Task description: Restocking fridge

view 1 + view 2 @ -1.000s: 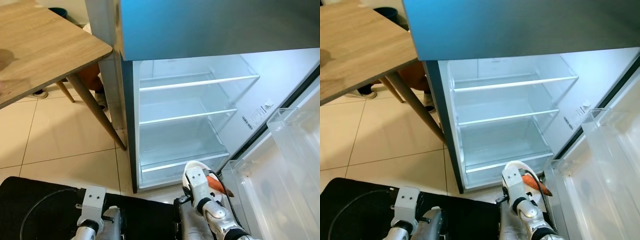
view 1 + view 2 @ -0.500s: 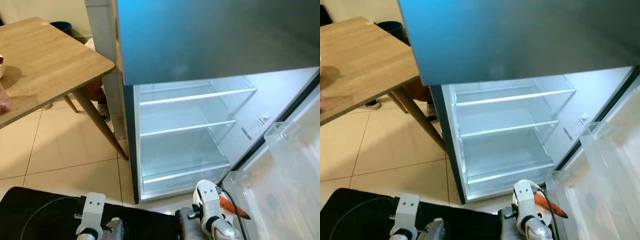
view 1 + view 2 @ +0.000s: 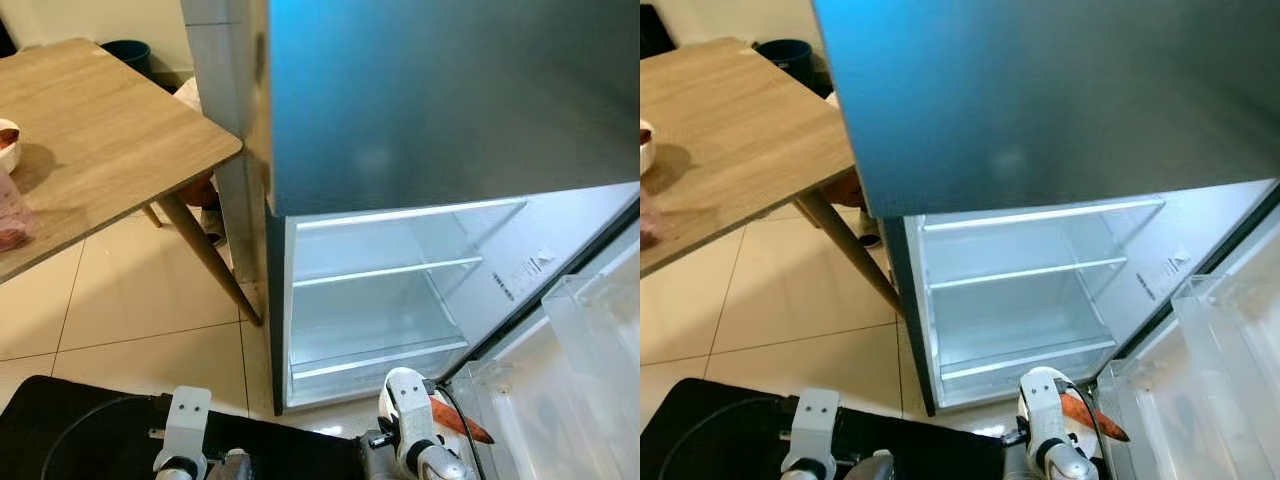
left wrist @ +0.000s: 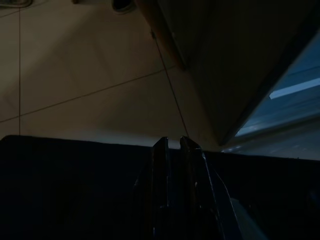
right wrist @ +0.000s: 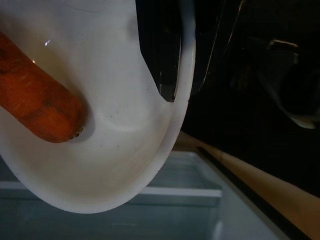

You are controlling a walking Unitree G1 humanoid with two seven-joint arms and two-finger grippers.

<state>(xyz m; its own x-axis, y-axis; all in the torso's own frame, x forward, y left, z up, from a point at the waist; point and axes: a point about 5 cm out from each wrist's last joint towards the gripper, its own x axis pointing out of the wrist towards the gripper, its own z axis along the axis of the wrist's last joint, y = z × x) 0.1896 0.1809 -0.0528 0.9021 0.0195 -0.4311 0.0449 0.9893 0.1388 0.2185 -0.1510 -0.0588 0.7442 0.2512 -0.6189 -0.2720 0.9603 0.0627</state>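
White and shallow, the bowl [image 5: 100, 125] sat pinched at its rim by the right gripper [image 5: 167, 92], whose dark fingers [image 5: 155, 45] closed on the edge of the dish, with the orange carrot [image 5: 35, 107] lying inside the bowl, off to one side of those fingers and not touching them. From where I stood, the bowl [image 3: 408, 395] hung low before the open fridge [image 3: 420, 120], just outside its bottom shelf [image 3: 375, 355], the carrot's [image 3: 455, 420] tip poking over the rim toward the clear door bin [image 3: 590, 340] on the robot's right. The left gripper [image 4: 172, 150] hovered over the tiled floor [image 3: 140, 300] with its two fingers nearly together and holding nothing. A wooden table [image 3: 90, 150] stood to the left of the fridge.
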